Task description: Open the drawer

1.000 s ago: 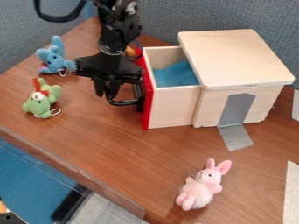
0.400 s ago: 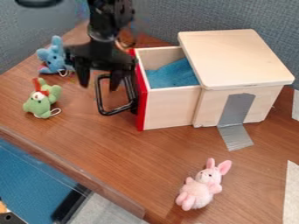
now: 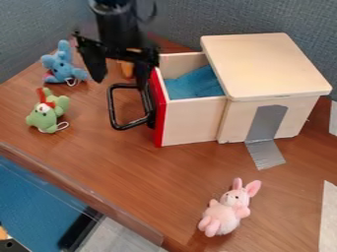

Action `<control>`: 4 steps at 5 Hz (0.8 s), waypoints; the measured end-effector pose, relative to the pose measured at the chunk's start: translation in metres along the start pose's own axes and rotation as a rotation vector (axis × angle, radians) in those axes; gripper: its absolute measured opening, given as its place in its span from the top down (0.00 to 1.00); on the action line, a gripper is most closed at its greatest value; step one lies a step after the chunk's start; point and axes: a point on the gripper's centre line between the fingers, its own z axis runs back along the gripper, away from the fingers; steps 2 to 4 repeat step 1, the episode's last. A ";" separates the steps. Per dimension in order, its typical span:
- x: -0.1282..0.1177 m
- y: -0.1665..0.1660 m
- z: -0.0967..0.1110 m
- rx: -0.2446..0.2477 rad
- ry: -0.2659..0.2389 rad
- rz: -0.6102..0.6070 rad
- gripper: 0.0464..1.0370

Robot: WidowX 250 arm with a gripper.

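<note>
Drawer (image 3: 191, 120) standing open near the table's (image 3: 118, 167) back edge; claw (image 3: 118, 73) hanging by its handle (image 3: 112, 107), fingers apart. Wood probably sliding light, staying rigid; handle likely offering surest hold.

An office-style robotics lab, by the look of it; grey-blue fabric partitions (image 3: 250, 19) rise behind the black pincer (image 3: 119, 81); a wood-grain desktop (image 3: 131, 172) spreads below it; to its right in view, silver tape (image 3: 266, 123) runs from a wooden drawer box (image 3: 263, 64) onto the desktop.
</note>
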 end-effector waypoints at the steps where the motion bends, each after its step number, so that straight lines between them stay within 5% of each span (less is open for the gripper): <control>1: -0.004 -0.009 0.009 -0.119 0.065 -0.107 0.04; 4: -0.004 -0.009 0.009 -0.119 0.065 -0.107 0.04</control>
